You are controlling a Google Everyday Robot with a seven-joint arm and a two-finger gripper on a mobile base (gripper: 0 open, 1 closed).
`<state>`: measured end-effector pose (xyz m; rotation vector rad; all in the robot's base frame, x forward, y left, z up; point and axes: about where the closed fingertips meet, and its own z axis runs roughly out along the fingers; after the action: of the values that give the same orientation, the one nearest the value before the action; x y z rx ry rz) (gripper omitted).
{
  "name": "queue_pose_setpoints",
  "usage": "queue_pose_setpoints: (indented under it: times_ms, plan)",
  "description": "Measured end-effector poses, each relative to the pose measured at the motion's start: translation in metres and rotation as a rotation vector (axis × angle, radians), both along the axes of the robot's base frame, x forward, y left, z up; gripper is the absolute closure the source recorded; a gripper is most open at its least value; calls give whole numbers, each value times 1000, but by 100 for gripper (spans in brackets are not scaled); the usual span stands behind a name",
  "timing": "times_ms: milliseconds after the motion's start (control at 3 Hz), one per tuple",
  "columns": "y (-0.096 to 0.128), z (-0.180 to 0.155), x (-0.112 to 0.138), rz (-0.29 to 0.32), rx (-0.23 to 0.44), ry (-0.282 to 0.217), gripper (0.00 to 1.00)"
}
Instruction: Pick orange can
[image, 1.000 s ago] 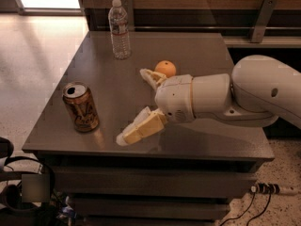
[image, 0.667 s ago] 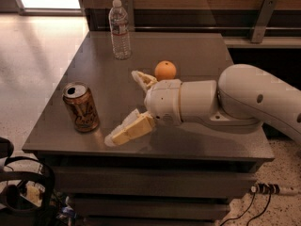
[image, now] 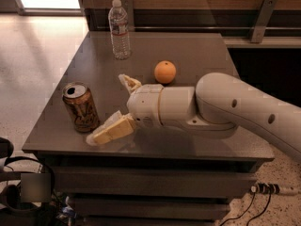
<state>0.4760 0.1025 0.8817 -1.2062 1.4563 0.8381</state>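
The orange can (image: pixel 81 107), coppery brown with a pale pattern and a silver top, stands upright near the front left corner of the dark table (image: pixel 197 51). My gripper (image: pixel 110 108) comes in from the right on a white arm, just right of the can. It is open, its two cream fingers spread wide: the near finger (image: pixel 113 130) lies low beside the can's base, the far finger (image: pixel 128 83) points behind and to the right of it. The can is not between them and nothing is held.
A clear plastic water bottle (image: pixel 120 29) stands at the back left of the table. A round orange fruit (image: pixel 165 72) sits mid-table, just behind my arm. The table's front edge runs close below the can. Cables lie on the floor at the lower right.
My gripper has moved left across the table toward the can, and its near finger now reaches almost to the can's base. The can, bottle and fruit have not moved.
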Motion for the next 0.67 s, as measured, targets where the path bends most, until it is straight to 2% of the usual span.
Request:
queue_pose_setpoints:
  times_ms: [333,667]
  plan:
    - [22,-1,3,7,12,17,0]
    - [51,-3,3,45,39,38,1]
